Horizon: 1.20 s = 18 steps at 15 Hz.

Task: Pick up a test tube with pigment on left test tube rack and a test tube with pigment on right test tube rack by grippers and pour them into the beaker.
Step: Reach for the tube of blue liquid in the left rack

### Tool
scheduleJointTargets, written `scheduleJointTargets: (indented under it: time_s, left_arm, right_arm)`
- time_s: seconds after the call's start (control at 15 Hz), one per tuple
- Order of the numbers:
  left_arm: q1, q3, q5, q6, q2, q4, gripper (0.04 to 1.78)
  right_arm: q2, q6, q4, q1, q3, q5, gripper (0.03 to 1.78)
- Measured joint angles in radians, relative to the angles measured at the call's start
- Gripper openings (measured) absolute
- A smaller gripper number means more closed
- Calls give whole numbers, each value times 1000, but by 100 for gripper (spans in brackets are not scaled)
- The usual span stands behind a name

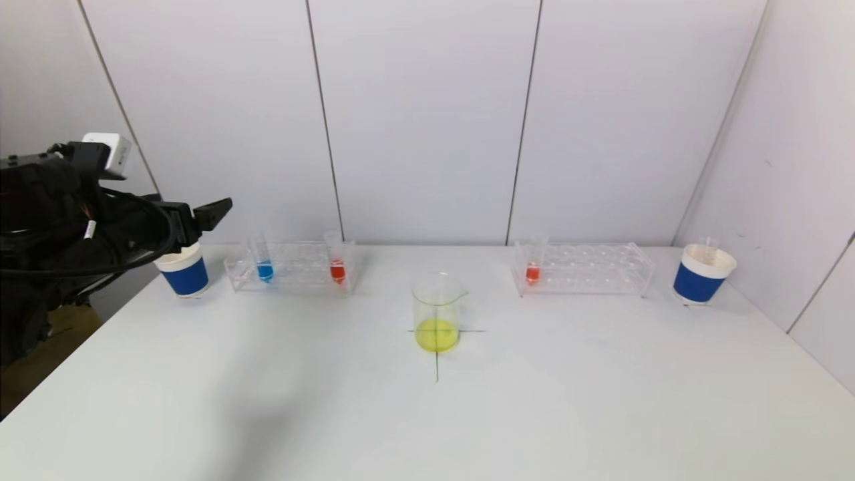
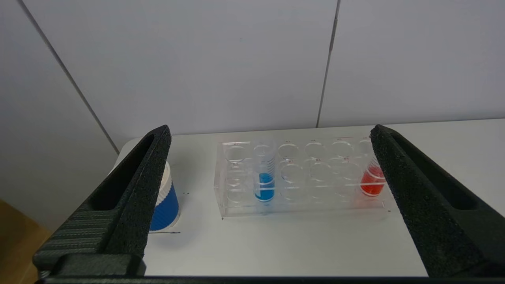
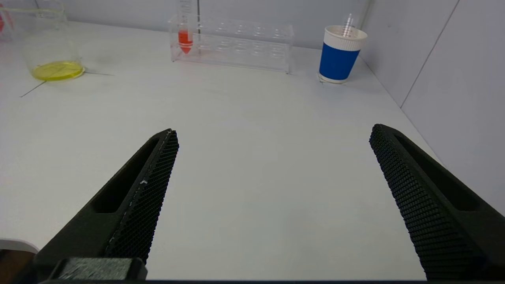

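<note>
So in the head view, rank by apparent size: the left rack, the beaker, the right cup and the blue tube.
1. Left rack, widest by far.
2. Beaker and right cup: look alike; the beaker stands nearer the camera, so unranked.
3. Blue tube, a thin sliver in the rack.

A: Racks (image 1: 292, 275)?
B: Two, both clear; the second (image 1: 582, 268) off to the right.
A: Tubes with pigment?
B: Three. One blue (image 1: 263, 259) and one red (image 1: 336, 259) in the left rack, one more red (image 1: 533, 263) in the right rack.
A: Beakers (image 1: 437, 312)?
B: Just one, with yellow liquid at the bottom.
A: Cups (image 1: 184, 270)?
B: Two, blue with white rims; the other (image 1: 701, 274) at the far right, with an empty clear tube (image 3: 347, 24) standing in it.
A: Grippers (image 2: 268, 205)?
B: Two (image 3: 272, 205), two fingers each.
</note>
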Motion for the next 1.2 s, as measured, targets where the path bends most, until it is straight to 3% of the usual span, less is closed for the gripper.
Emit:
scheduleJointTargets:
  time_s: [0.47, 1.2]
  left_arm:
    - [15, 4, -18, 3, 283, -314, 176]
    - [13, -26, -20, 7, 503, -452, 176]
  right_arm:
    - [0, 0, 0, 0, 0, 0, 176]
    - [0, 0, 0, 0, 0, 0, 176]
